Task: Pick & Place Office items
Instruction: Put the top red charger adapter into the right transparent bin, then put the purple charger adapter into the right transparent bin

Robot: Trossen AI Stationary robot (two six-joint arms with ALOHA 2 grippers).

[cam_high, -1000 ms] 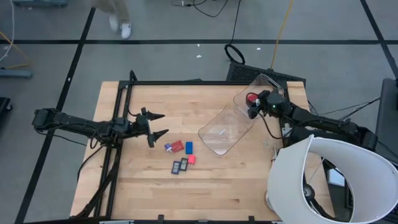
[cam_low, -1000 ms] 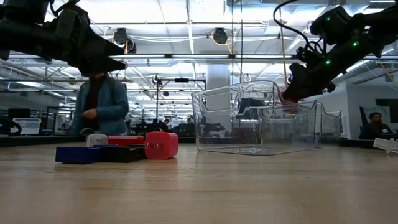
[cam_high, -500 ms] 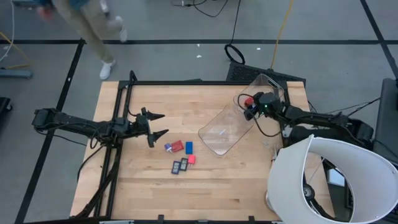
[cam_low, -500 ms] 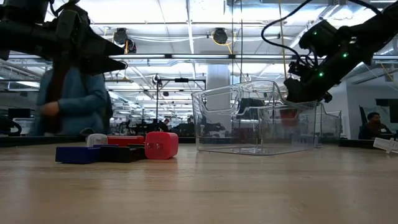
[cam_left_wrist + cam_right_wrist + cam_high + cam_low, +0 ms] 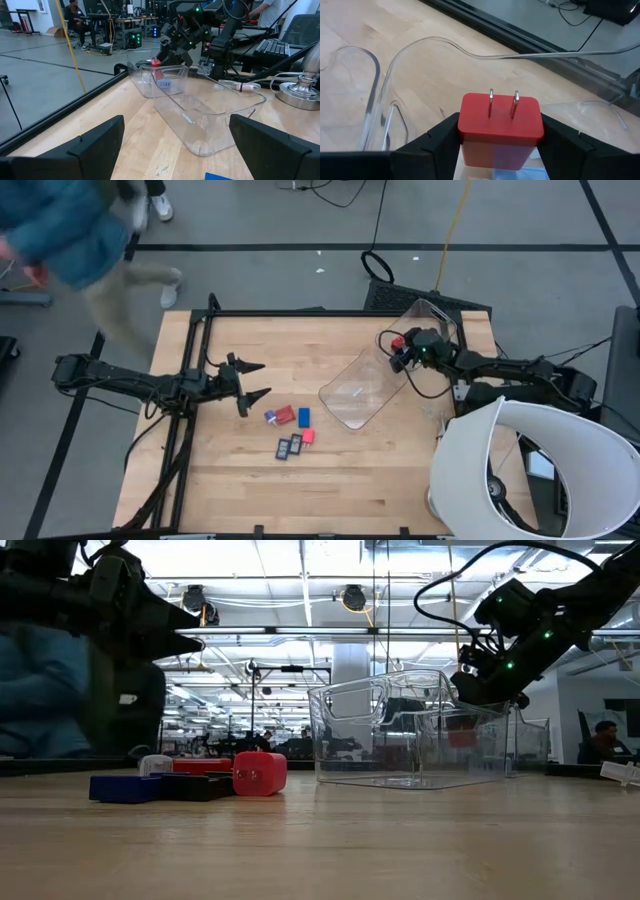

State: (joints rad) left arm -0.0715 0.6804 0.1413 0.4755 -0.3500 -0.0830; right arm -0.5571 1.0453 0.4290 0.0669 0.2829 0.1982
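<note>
My right gripper (image 5: 401,347) is shut on a red plug block (image 5: 500,125) with two metal prongs, at the far end of the clear bin (image 5: 372,383), just at its rim. The left wrist view shows the red plug block (image 5: 156,62) above a light-blue piece (image 5: 165,85) inside the bin. Red, blue and dark office items (image 5: 291,429) lie on the table at the middle, left of the bin. My left gripper (image 5: 252,380) stands open and level above the table, left of those items, and holds nothing. My right gripper pinches the red plug block by two opposite sides (image 5: 463,134) between its two fingers (image 5: 438,139). It comes from the table's right, slanting down. The prongs (image 5: 503,103) point upward. The block is lifted clear of the table.
A large white round shade (image 5: 530,470) stands at the near right corner. A black frame rail (image 5: 188,395) runs along the table's left side, and cables lie behind the far edge. A person in blue (image 5: 60,235) passes beyond the far left corner.
My right gripper has sunk with the red plug block and gone a little toward the table's left, down to the bin's far rim. The person has walked along beyond the table's far left corner.
</note>
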